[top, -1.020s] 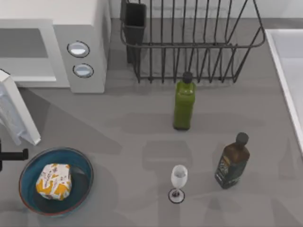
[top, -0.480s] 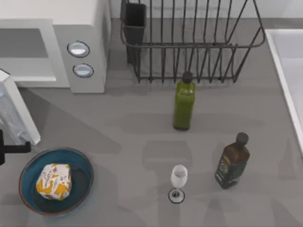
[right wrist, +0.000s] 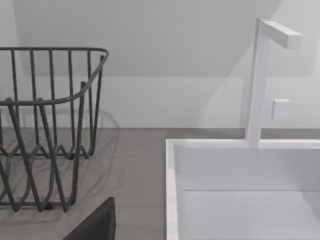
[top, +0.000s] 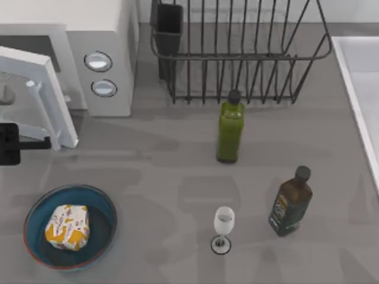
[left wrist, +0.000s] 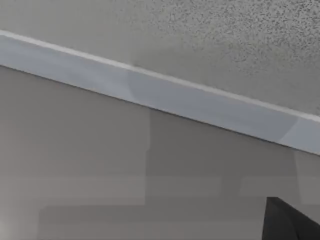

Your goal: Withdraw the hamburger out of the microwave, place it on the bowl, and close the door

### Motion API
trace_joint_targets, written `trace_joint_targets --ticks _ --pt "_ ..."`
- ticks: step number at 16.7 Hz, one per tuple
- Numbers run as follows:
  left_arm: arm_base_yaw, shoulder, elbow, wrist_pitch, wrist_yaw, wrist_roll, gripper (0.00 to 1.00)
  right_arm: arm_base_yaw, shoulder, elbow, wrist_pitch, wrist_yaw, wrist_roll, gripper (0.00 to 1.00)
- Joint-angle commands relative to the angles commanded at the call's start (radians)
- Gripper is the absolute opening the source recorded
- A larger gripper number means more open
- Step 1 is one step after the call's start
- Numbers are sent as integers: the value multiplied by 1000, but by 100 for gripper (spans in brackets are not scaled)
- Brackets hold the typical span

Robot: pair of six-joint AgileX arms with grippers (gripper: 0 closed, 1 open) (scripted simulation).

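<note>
White microwave door (top: 41,94) stands half-shut, upper left of frame. Left gripper (top: 18,143) touches its outer face; finger state unclear. Hamburger (top: 67,226) sits in bowl (top: 106,204).

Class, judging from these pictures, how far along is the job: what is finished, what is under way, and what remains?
Done: the hamburger lies in the bowl, out of the microwave. Under way: the door stands partly swung toward the microwave front, with the left gripper beside its outer face at the table's left edge. Left: the door is not yet shut against the microwave.
</note>
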Motion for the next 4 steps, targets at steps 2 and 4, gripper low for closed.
trace_joint_targets --ticks 2,4 --pt "-5 48 31 23 -3 -3 0 0 0 0 0 0 0 100" --pt "-6 59 38 28 -4 -3 0 0 0 0 0 0 0 100"
